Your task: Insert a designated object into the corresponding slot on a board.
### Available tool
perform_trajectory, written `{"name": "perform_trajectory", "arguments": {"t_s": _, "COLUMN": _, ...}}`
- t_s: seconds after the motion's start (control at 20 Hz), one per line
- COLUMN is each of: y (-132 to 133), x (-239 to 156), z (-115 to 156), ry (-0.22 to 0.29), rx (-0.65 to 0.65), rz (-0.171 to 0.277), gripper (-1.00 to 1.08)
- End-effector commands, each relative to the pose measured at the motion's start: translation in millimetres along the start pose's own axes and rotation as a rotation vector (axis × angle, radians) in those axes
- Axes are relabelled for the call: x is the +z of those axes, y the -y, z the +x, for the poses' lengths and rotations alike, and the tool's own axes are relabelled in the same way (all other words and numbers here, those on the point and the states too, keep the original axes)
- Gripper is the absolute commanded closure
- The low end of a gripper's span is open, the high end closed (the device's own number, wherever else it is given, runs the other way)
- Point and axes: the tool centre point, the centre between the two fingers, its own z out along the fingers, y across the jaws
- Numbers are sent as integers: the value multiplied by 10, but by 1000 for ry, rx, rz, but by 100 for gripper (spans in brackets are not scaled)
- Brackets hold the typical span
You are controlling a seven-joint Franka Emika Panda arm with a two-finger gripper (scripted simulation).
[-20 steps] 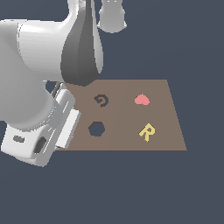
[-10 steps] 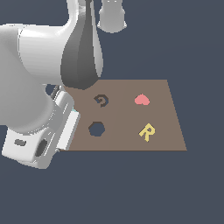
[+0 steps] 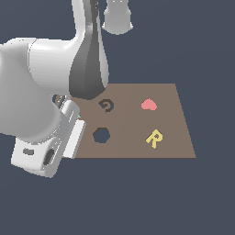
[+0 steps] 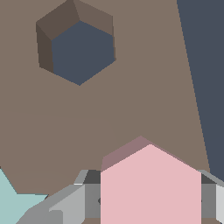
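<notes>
Wrist view: the light-pink hexagon piece (image 4: 151, 186) sits clamped between the grey fingers (image 4: 65, 205) of the gripper (image 4: 151, 199), held above the brown board (image 4: 131, 109); the hexagon slot (image 4: 81, 52) lies open, apart from the piece, and a pale teal shape (image 4: 15, 203) shows at the frame's edge. In the exterior view the white arm hides the held piece; the slot (image 3: 101, 135) lies near the board's (image 3: 174, 147) front edge, with a G-shaped cutout (image 3: 106, 105), a pink heart (image 3: 148, 105) and a yellow R (image 3: 154, 138) around it.
</notes>
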Motion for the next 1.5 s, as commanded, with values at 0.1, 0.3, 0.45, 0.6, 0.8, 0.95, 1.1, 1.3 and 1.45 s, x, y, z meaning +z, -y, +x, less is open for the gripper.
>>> {"name": "perform_trajectory", "arguments": {"t_s": 0.1, "y": 0, "x": 5, "z": -1, "ry": 0, "rx": 0, "rz": 0, "gripper": 108}}
{"name": "perform_trajectory", "arguments": {"t_s": 0.3, "y": 0, "x": 5, "z": -1, "ry": 0, "rx": 0, "rz": 0, "gripper": 108}}
{"name": "perform_trajectory", "arguments": {"t_s": 0.45, "y": -3, "x": -23, "z": 1, "ry": 0, "rx": 0, "rz": 0, "gripper": 108}}
{"name": "perform_trajectory", "arguments": {"t_s": 0.6, "y": 0, "x": -25, "z": 2, "ry": 0, "rx": 0, "rz": 1, "gripper": 108}}
{"name": "perform_trajectory", "arguments": {"t_s": 0.8, "y": 7, "x": -25, "z": 2, "ry": 0, "rx": 11, "rz": 1, "gripper": 108}}
{"name": "perform_trajectory", "arguments": {"t_s": 0.95, "y": 21, "x": -26, "z": 3, "ry": 0, "rx": 33, "rz": 1, "gripper": 108}}
{"name": "perform_trajectory", "arguments": {"t_s": 1.1, "y": 43, "x": -27, "z": 5, "ry": 0, "rx": 68, "rz": 1, "gripper": 108}}
{"name": "perform_trajectory", "arguments": {"t_s": 1.3, "y": 84, "x": -30, "z": 11, "ry": 0, "rx": 134, "rz": 1, "gripper": 108}}
{"name": "perform_trajectory", "arguments": {"t_s": 1.45, "y": 123, "x": -33, "z": 20, "ry": 0, "rx": 198, "rz": 0, "gripper": 108}}
